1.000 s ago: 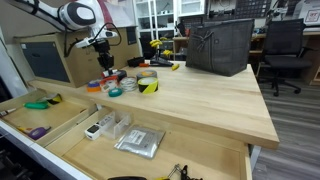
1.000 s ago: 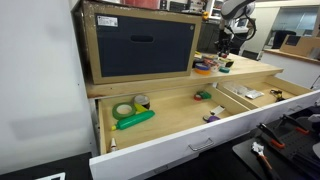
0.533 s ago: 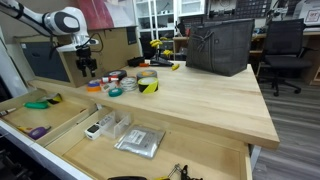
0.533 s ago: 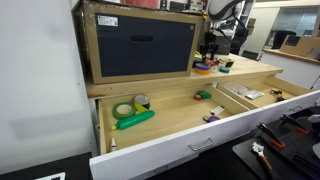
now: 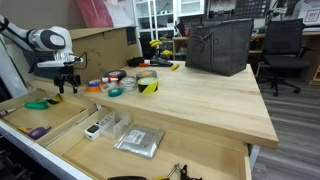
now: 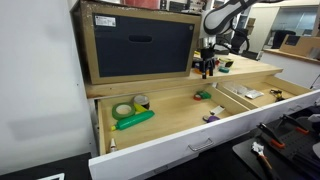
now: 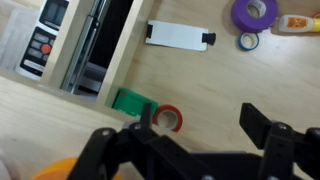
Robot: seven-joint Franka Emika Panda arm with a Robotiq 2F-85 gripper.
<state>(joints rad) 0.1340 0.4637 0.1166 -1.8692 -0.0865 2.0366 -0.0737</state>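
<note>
- Two dark fingers (image 7: 112, 150) of the gripper (image 7: 190, 150) fill the lower edge of the wrist view; they stand wide apart with nothing between them, so the jaws are open and empty
- In both exterior views the gripper points downward and hangs above the open drawer (image 5: 62, 118), clear of its floor and touching nothing
- A red roll (image 7: 168, 118) lies flat on the wooden drawer floor, nearest to the gripper and just above the gap between the fingers in the wrist view
- A green block (image 7: 131, 102) lies just beside the red roll; whether the two touch cannot be told
- In an exterior view the green block (image 6: 202, 96) shows in the drawer below the gripper
- A white and black piece (image 7: 180, 34) lies flat farther along the drawer floor, well apart from the red roll
- A purple tape roll (image 7: 254, 12) and a small roll (image 7: 248, 41) lie near each other at the upper edge of the wrist view
- A keypad device (image 7: 38, 50) lies in a neighbouring compartment, beyond a wooden divider
- In an exterior view the tabletop (image 5: 200, 100) beside the drawer carries several tape rolls (image 5: 147, 82) and, farther back, a black basket (image 5: 220, 45)
</note>
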